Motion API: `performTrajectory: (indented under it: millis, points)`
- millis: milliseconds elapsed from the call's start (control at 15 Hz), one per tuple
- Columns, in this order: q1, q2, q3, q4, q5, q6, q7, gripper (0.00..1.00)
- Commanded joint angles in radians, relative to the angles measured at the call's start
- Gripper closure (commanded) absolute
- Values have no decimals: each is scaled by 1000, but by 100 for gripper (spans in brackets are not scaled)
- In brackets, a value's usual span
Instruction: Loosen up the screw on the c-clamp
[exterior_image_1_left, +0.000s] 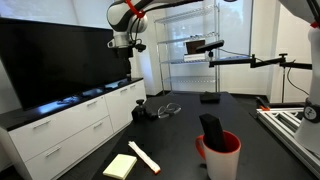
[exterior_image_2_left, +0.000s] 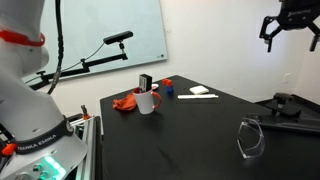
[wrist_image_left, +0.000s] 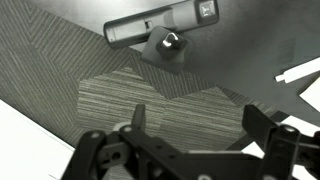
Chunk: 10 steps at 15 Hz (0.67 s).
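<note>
Little is done as yet: the gripper (exterior_image_2_left: 290, 38) hangs high above the table (exterior_image_2_left: 190, 130) with jaws spread and empty, while the c-clamp (exterior_image_1_left: 140, 113) lies untouched beside the safety glasses (exterior_image_1_left: 167, 108), so approach, grasp and unscrewing all remain.

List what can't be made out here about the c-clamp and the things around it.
1. c-clamp: in an exterior view it is a tiny dark lump on the black table, and its screw is too small to see.
2. Wrist view: the c-clamp lies at the top of the frame. The open gripper faces mostly carpet.
3. White mug: in an exterior view its wall hides the lower part of the black object standing in it.
</note>
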Motion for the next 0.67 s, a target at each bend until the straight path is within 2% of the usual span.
performTrajectory:
  millis: [0,333,600]
  points:
    - [47,-126,-11,-224,30,130,209,0]
    - [124,-223,-10,-483,11,347,464,0]
    - [161,-283,-15,-617,0,419,561,0]
